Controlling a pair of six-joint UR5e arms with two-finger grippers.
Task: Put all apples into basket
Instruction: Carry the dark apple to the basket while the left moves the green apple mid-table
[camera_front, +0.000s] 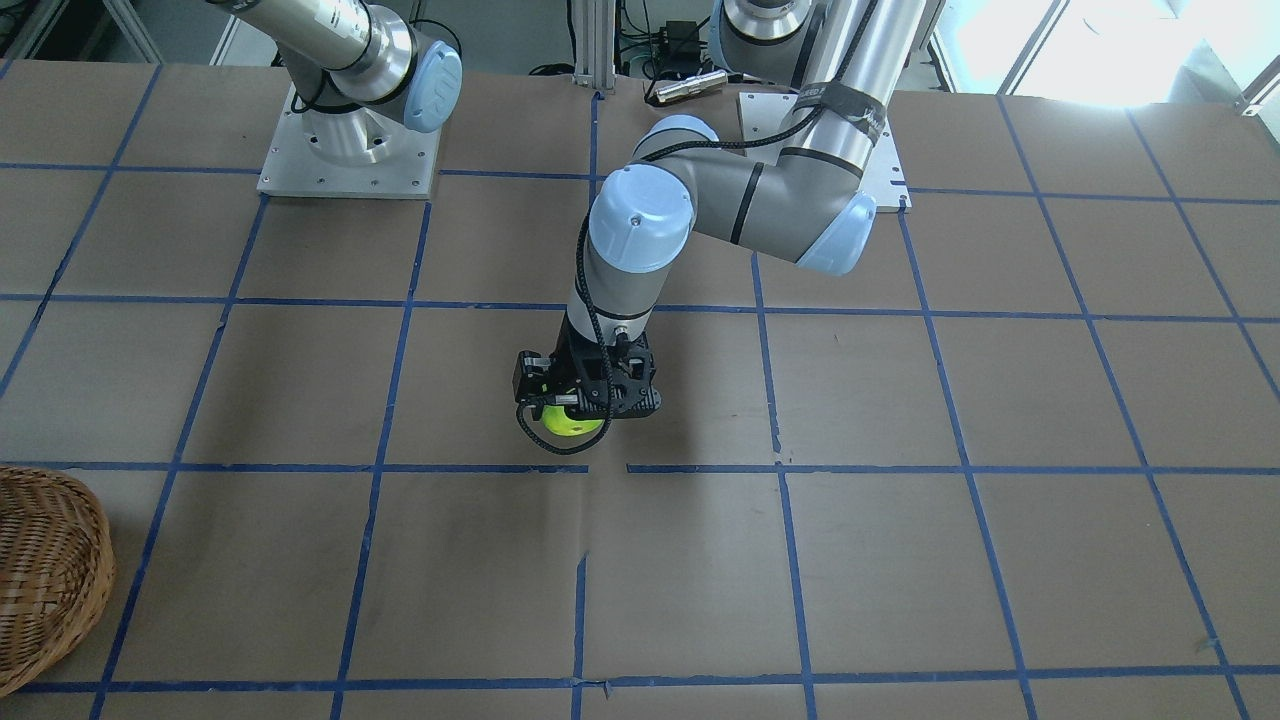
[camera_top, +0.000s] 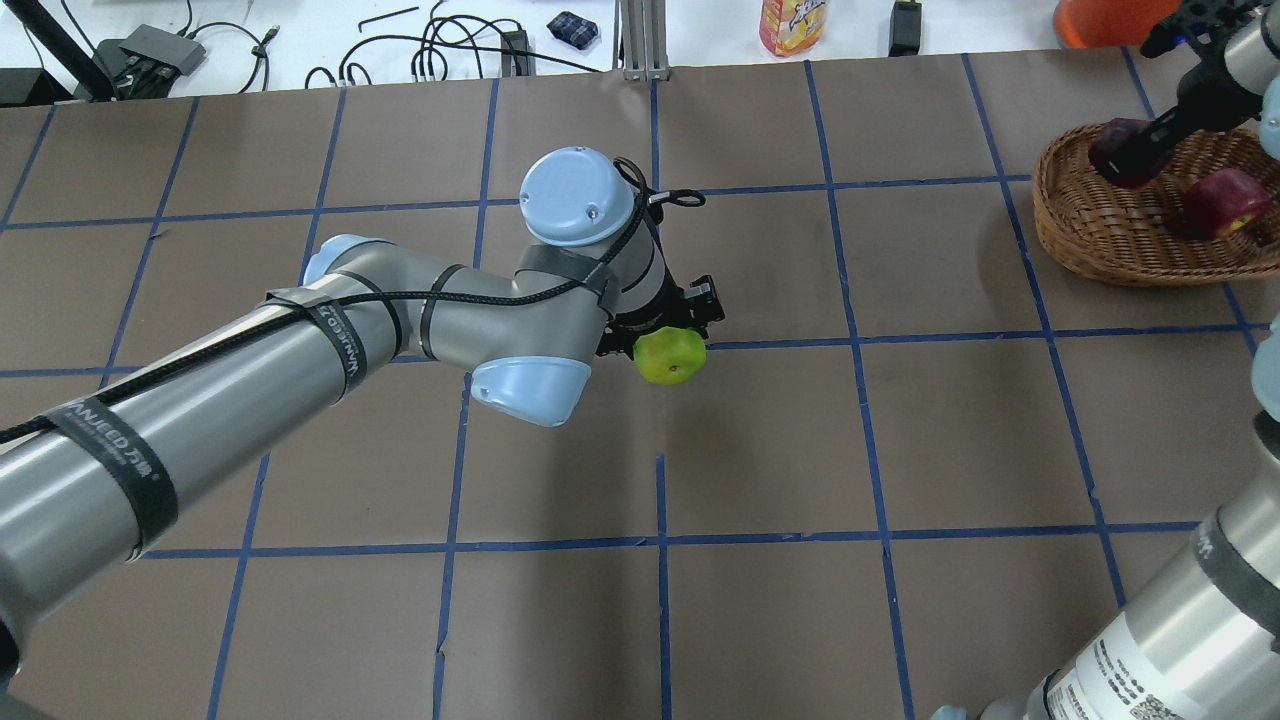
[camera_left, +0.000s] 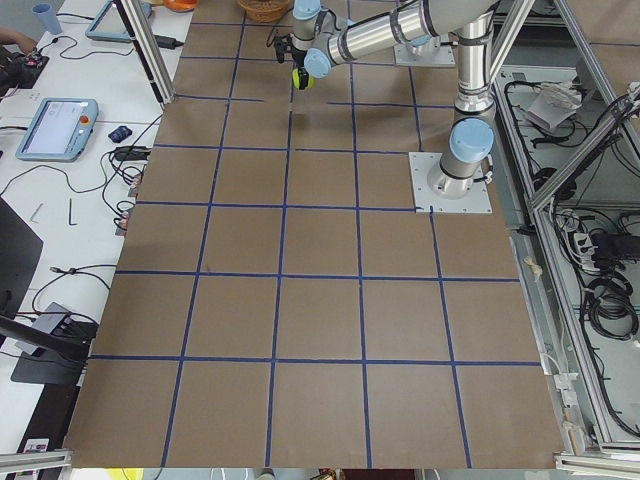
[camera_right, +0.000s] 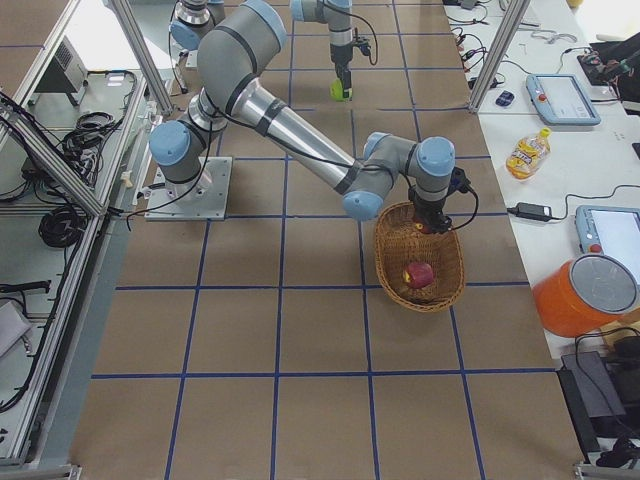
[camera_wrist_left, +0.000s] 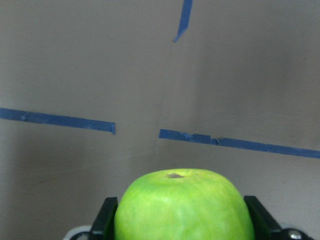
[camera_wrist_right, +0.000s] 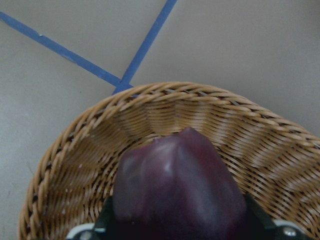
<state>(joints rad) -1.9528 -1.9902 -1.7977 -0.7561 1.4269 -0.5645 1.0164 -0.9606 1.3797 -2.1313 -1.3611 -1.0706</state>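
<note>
Left claw (camera_wrist_left: 182, 222): clamped on green apple (camera_top: 670, 357), above table (camera_top: 900, 450). Right claw (camera_wrist_right: 177, 220): clamped on maroon apple (camera_top: 1116, 152), over basket (camera_top: 1100, 240) holding red apple (camera_top: 1215, 200).

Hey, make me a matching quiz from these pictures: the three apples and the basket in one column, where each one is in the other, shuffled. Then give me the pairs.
Column one
1. green apple
2. maroon apple
3. red apple
4. basket

Column two
A. lying inside the basket
B. gripped by the right end effector, over the basket
C. on the table, at the robot's right
D. gripped by the left end effector, near the table's middle

Pairs: 1-D, 2-B, 3-A, 4-C
</note>
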